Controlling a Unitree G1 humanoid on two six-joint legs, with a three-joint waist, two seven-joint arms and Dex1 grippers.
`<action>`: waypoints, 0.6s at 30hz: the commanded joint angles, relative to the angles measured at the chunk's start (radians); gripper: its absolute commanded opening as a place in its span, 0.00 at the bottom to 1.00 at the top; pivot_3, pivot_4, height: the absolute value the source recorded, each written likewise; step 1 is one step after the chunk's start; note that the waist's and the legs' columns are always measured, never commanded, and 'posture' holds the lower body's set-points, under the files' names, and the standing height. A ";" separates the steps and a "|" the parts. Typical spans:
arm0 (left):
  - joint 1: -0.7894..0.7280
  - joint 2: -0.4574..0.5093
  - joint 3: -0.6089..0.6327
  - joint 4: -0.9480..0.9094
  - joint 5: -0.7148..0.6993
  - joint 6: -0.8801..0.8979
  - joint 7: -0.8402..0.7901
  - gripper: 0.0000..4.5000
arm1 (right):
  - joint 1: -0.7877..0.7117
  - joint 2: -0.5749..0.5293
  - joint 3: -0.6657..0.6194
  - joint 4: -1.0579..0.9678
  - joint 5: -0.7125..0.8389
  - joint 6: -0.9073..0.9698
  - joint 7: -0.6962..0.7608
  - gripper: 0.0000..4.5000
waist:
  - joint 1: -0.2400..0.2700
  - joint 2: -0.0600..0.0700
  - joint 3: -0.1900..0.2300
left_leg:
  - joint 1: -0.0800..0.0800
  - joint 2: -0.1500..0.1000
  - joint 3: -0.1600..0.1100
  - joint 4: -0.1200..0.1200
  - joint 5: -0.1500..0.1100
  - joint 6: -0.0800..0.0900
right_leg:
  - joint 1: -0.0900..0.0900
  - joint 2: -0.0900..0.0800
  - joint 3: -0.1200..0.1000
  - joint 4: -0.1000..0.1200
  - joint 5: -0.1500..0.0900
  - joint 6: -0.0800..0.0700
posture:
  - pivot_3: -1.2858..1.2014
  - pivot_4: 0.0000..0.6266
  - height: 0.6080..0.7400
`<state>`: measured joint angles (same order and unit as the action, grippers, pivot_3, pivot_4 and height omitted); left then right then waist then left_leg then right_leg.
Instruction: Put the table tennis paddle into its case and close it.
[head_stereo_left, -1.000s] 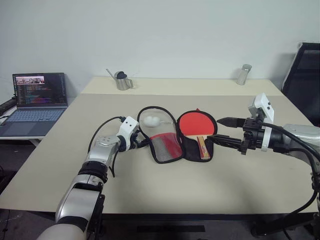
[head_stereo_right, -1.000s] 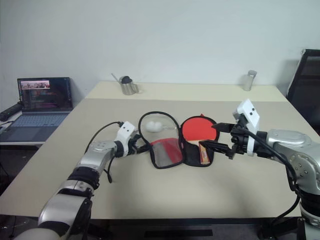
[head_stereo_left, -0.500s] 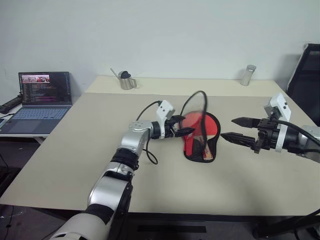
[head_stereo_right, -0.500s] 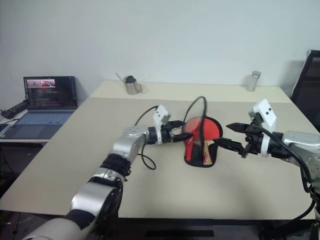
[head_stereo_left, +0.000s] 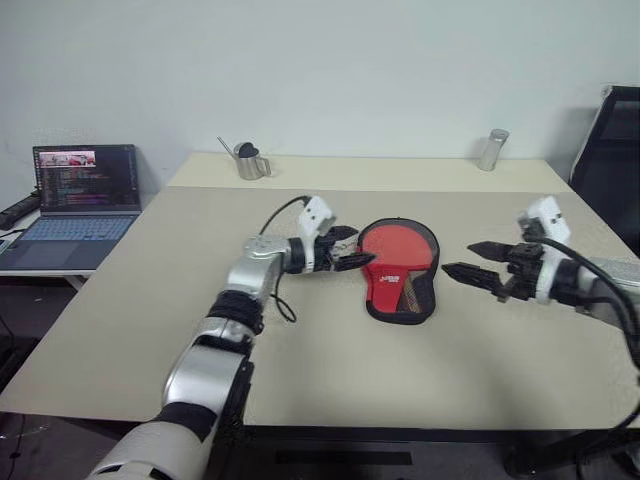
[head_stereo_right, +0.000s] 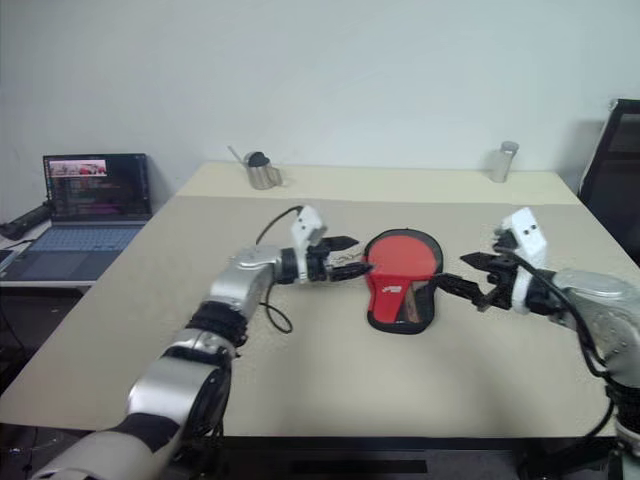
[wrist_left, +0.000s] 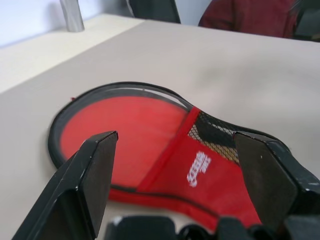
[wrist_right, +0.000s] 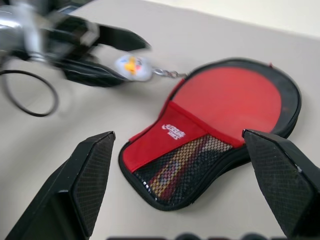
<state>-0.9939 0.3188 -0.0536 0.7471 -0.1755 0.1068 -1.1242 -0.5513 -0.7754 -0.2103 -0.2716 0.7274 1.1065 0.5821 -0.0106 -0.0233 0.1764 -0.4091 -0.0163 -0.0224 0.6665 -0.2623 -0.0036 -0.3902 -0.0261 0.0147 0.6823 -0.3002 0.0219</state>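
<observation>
The case (head_stereo_left: 400, 262) lies at the table's middle with its flap folded down, red side and black mesh pocket up. The table tennis paddle is hidden inside; a wood-coloured strip shows through the mesh (wrist_right: 177, 167). I cannot tell how far the zip is drawn. My left gripper (head_stereo_left: 360, 248) stands open just left of the case's round end, holding nothing. A small white charm (wrist_right: 134, 66) on a keychain lies by its fingertips. On the case's right, near its handle end, my right gripper (head_stereo_left: 458, 257) hovers open and clear of it.
A laptop (head_stereo_left: 80, 190) sits on a side table at the left. A metal watering can (head_stereo_left: 245, 162) and a metal tumbler (head_stereo_left: 490, 150) stand at the table's far edge. A black chair (head_stereo_left: 610, 140) is at the right.
The case flap, wide open a second ago and mid-swing half a second ago, now lies flat over the paddle. My left gripper came right with it. The right gripper drew back slightly.
</observation>
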 joint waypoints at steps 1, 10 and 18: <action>0.084 0.094 0.032 -0.259 -0.091 0.124 -0.094 0.90 | -0.062 0.033 0.023 0.109 -0.065 -0.016 -0.063 1.00 | 0.000 0.000 0.000 | 0.000 0.000 0.000 0.000 0.000 0.000 | 0.000 0.000 0.000 0.000 0.000 0.000 | 0.52 0.24 1.00; 0.238 0.342 0.136 -0.568 -0.253 0.421 -0.126 0.90 | -0.182 0.194 0.125 0.397 -0.238 -0.105 -0.161 1.00 | -0.004 0.000 0.000 | 0.000 0.000 0.000 0.001 0.000 0.000 | 0.000 0.000 0.000 0.000 0.000 0.000 | 0.52 0.24 1.00; 0.254 0.404 0.170 -0.640 -0.289 0.473 -0.079 0.90 | -0.203 0.298 0.166 0.537 -0.345 -0.175 -0.196 1.00 | -0.007 0.000 0.000 | 0.000 0.000 0.000 0.000 0.000 0.000 | 0.000 0.000 0.000 0.000 0.000 0.000 | 0.52 0.24 1.00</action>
<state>-0.7377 0.7047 0.0848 0.1524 -0.4422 0.5756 -1.2107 -0.7353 -0.4820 -0.0456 0.2481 0.4037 0.9638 0.3888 -0.0174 -0.0230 0.1762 -0.4092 -0.0163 -0.0224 0.6670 -0.2622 -0.0037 -0.3902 -0.0262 0.0144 0.6822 -0.3002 0.0218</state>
